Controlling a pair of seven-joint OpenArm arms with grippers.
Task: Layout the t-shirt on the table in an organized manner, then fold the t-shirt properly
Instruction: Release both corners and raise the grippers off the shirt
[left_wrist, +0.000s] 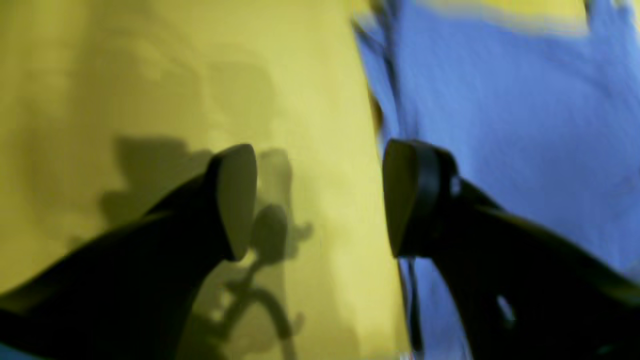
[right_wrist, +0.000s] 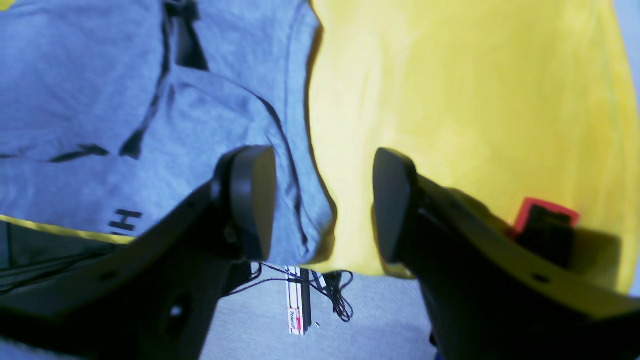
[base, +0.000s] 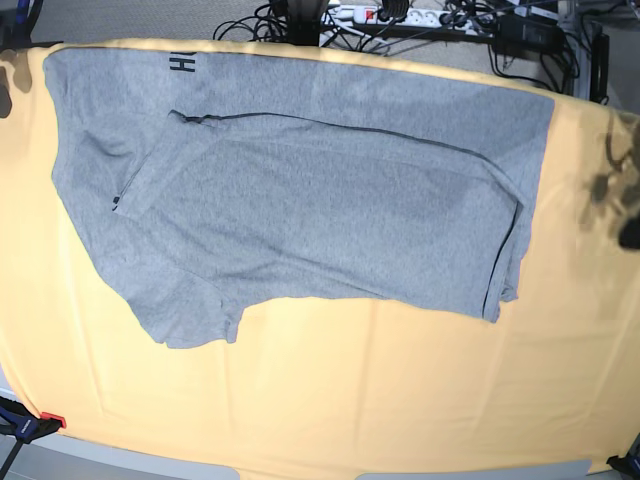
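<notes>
Base view: t-shirt (base: 300, 200) folded on table (base: 400, 400); left pincer (left_wrist: 320, 200), right pincer (right_wrist: 325, 205) agape, empty.

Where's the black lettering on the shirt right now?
In the base view the black lettering sits at the t-shirt top-left corner, at the table far edge.

Heather-grey short-sleeved cotton t-shirt (base: 320, 200), folded over lengthwise, lying crosswise at the far edge of the wide pale yellow-orange cloth-covered table (base: 350, 400), black lettering, apparently 1 word, partly hidden.
</notes>
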